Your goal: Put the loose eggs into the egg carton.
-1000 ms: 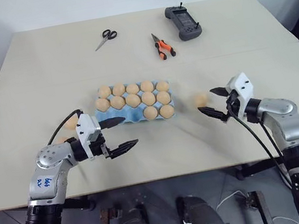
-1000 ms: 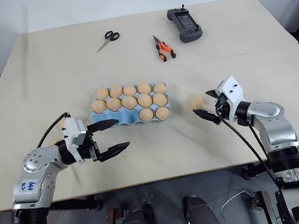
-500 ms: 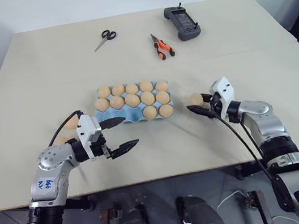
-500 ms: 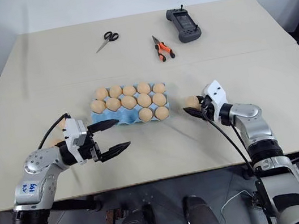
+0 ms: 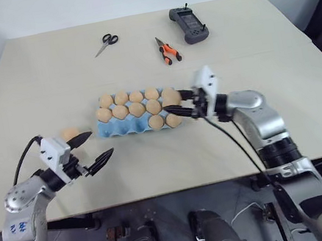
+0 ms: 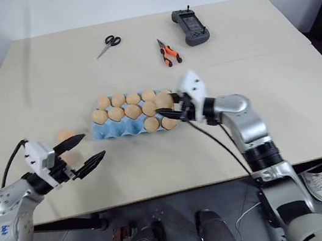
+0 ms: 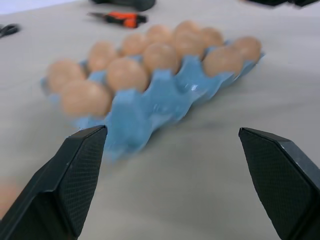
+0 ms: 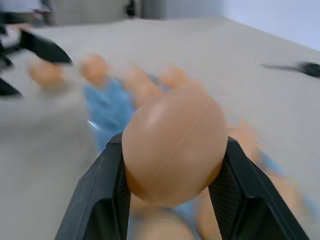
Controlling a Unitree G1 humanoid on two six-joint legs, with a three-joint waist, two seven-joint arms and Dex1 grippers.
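Right gripper [image 5: 179,108] pinches egg [image 8: 174,147] across its middle over carton [image 5: 126,125]; smooth, fragile, likely slippery; left gripper [image 5: 93,150] wide, empty

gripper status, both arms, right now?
Left gripper: open, holding nothing.
Right gripper: closed on an egg, over the right end of the egg carton.
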